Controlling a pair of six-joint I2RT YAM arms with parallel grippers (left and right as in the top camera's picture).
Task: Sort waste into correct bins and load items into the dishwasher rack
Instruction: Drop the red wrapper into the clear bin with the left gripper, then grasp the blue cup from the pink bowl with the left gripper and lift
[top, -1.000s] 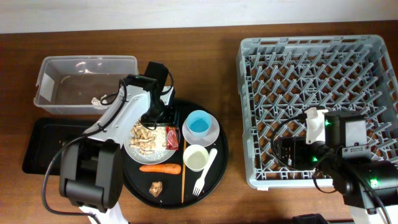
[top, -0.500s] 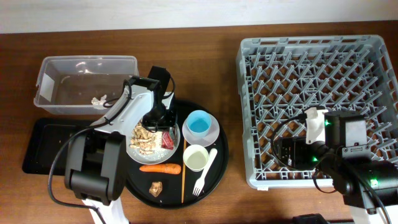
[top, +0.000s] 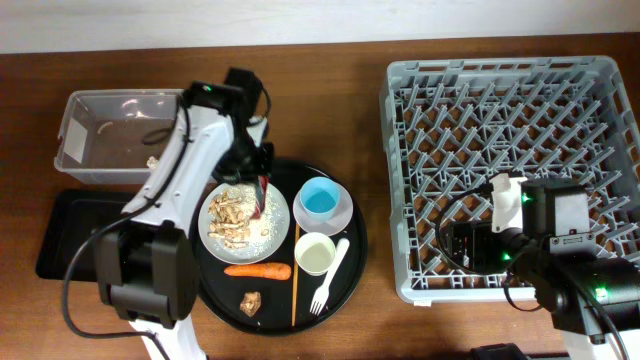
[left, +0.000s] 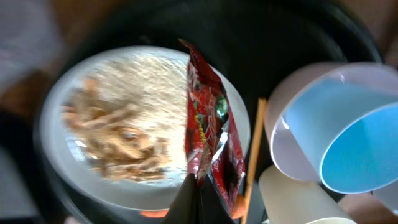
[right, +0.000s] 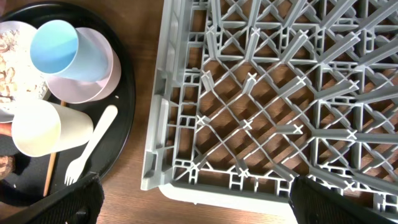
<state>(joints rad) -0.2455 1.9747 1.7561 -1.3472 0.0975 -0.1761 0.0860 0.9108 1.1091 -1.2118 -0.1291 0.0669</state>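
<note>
Red wrapper (left: 211, 134) is hanging edge-on from your left gripper (left: 196, 202). It is pinched at 1 end, and the rest is dangling over the right half of the white plate (left: 149, 71). The jaws are clamping tight on that end, with no visible gap and nothing else in the grip. From overhead the wrapper is showing as a thin red strip under the gripper, beside the peanut scraps (top: 232, 215), which are sitting on the plate's left and middle.

Versus 1 second ago, the wrapper was lying flat at the plate's right rim with your gripper down by it. Now it is lifted off, and your arm is raised toward the far edge of the round black tray (top: 352, 275). The scraps are staying put.

Around the plate on that tray:
- The chopstick (top: 295, 275) is lying just right of the plate.
- The light-blue cup (top: 320, 200) is sitting in the white bowl (top: 344, 218).
- The white cup (top: 314, 253) is standing in front of them, with the fork (top: 330, 275) beside it.
- The carrot (top: 258, 270) and brown chunk (top: 250, 303) are lying near the front.

The clear tub (top: 130, 135) and flat black tray (top: 65, 235) are sitting to the left.

Your right gripper (right: 196, 202) is hovering at the rack's (right: 280, 93) near-left corner, jaws spread wide, holding nothing, same as before.
</note>
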